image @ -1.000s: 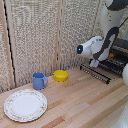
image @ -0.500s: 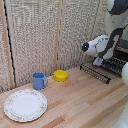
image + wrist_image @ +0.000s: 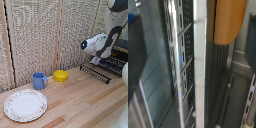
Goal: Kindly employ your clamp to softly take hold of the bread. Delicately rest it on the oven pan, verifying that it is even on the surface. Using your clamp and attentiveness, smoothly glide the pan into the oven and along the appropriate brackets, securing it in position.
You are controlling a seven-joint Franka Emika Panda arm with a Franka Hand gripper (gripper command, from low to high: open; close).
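In the wrist view the orange-brown bread (image 3: 229,20) lies on the dark parallel bars of the oven pan (image 3: 223,80). My clamp (image 3: 194,35) is open. One dark, blue-tipped finger (image 3: 135,55) shows at one edge of that view and the other finger (image 3: 252,30) at the opposite edge. A pale metal rail of the pan runs between them. In the exterior view the white arm (image 3: 97,45) reaches over the oven pan (image 3: 100,71), which sticks out of the dark oven (image 3: 121,50) at the exterior view's right. Its fingers and the brackets are hidden there.
On the wooden table stand a yellow bowl (image 3: 61,75), a blue mug (image 3: 39,80) and a patterned white plate (image 3: 25,105), all toward the exterior view's left. A pale woven screen (image 3: 45,35) forms the back wall.
The arm's wrist has shifted slightly toward the oven at the exterior view's right over the last second. The bowl, mug and plate have not moved.
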